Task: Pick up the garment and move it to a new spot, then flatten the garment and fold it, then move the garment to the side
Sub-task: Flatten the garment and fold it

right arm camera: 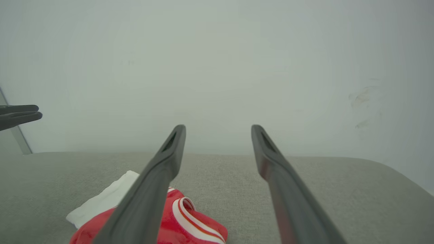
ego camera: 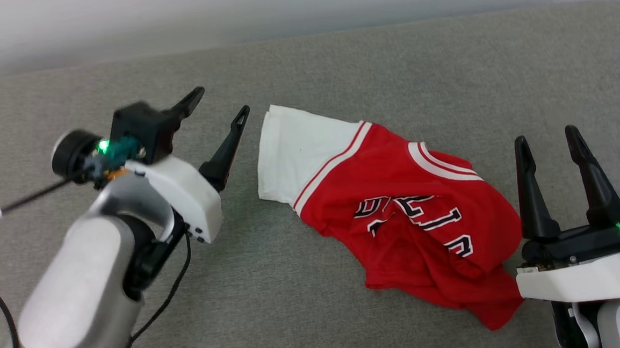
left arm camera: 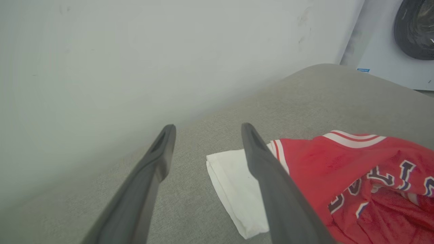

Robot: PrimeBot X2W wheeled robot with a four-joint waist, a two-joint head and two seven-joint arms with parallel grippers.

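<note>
Crumpled garment (ego camera: 398, 201) on grey cushion (ego camera: 304, 72) — left gripper (ego camera: 220, 102), right gripper (ego camera: 547, 137) spread alongside

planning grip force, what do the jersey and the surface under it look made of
The garment: thin soft knit, likely synthetic, matte; it crumples into loose folds. The grey surface: woven upholstery-like fabric, matte, with fine visible texture.

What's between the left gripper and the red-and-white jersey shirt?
Only bare grey fabric surface separates the left gripper from the red-and-white jersey shirt; head view.
</note>
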